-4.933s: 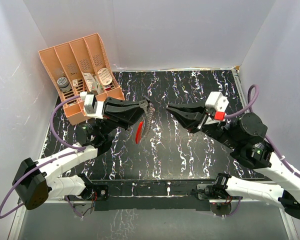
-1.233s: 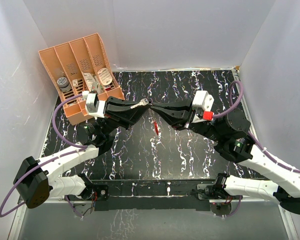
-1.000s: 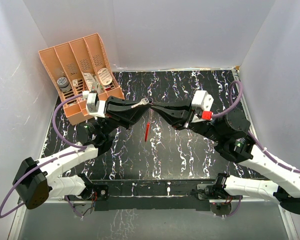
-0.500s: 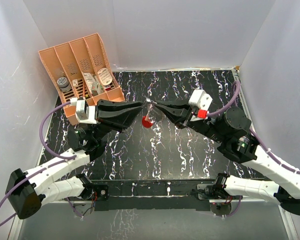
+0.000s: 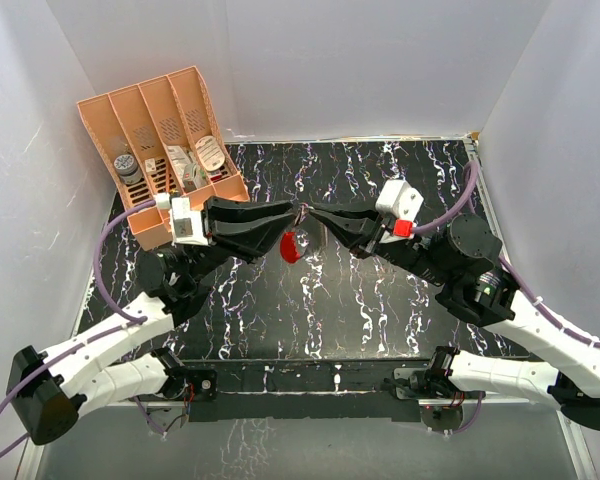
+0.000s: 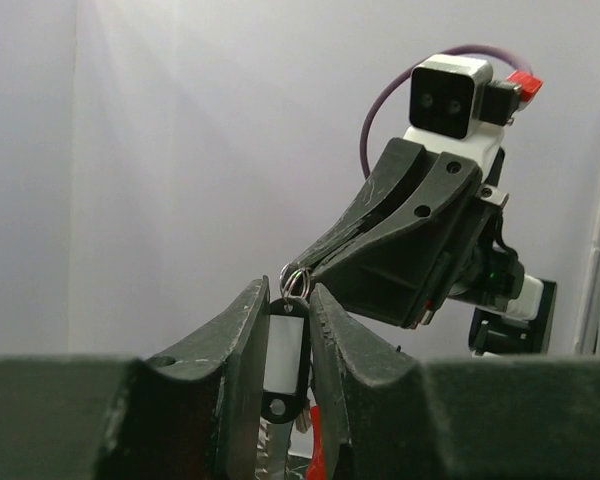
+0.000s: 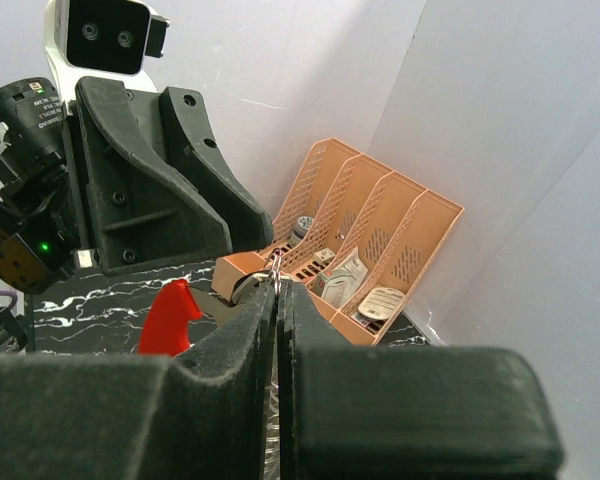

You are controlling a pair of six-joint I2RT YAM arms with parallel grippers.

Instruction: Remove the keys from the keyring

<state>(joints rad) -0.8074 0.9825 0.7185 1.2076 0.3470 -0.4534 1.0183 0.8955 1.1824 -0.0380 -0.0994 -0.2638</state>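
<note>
My left gripper (image 5: 291,209) and right gripper (image 5: 311,210) meet tip to tip above the middle of the black marbled table (image 5: 380,300). In the left wrist view my left gripper (image 6: 288,296) is slightly open around a black-rimmed tag with a white label (image 6: 283,360). The thin metal ring (image 6: 296,280) sticks out at its top. My right gripper (image 7: 277,285) is shut on that ring (image 7: 277,267). The keyring's red tag (image 5: 290,245) hangs below the tips and also shows in the right wrist view (image 7: 170,318). A small silvery key-like piece (image 6: 304,421) hangs behind the label, mostly hidden.
A peach organiser (image 5: 160,150) with several compartments holding small items stands at the back left, close behind my left arm. White walls close in the back and both sides. The arm bases sit at the near edge.
The grippers stay tip to tip on the ring. My left wrist has shifted a little to the right. The red tag has swung beneath them and now hangs slightly lower.
</note>
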